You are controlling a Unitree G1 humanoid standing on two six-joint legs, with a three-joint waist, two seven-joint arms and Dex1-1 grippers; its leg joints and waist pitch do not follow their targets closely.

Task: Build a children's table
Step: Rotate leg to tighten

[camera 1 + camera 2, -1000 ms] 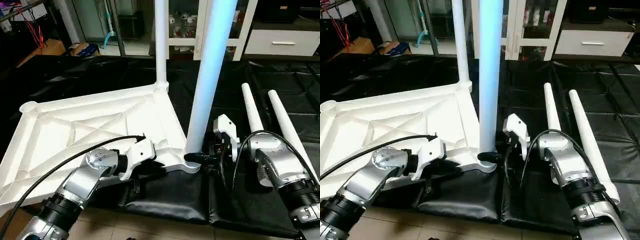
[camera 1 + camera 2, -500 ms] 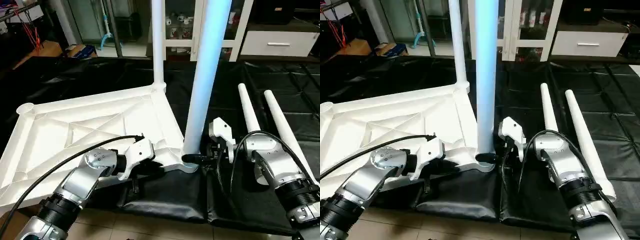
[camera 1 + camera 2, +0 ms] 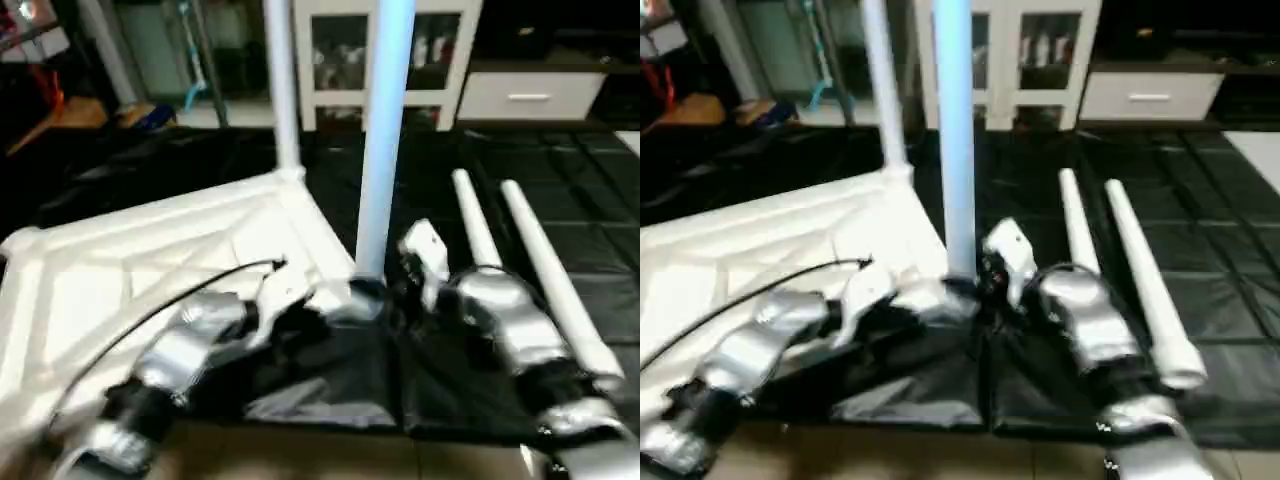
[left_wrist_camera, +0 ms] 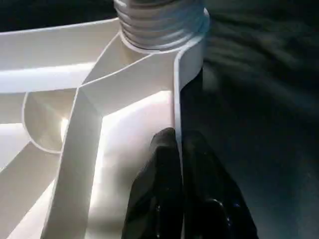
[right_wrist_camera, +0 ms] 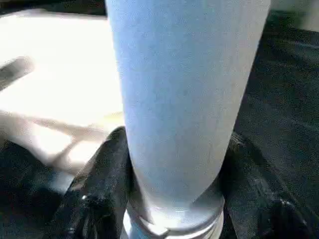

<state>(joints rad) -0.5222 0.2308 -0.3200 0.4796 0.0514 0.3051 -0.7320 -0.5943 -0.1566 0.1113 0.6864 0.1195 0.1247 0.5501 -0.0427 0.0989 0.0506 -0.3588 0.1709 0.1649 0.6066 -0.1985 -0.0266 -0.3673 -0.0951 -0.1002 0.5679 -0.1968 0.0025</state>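
White tabletop (image 3: 150, 260) rim is pinched by left gripper (image 4: 179, 149) to steady it, while right gripper (image 5: 174, 199) jaws clasp the upright leg (image 3: 383, 150) at its corner socket.

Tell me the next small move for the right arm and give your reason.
Probably twist the near leg further into its corner socket. The right pincer has its fingers around the leg's base, threads still show above the socket in the left wrist view, and the left pincer clamps the tabletop's edge wall to steady it.
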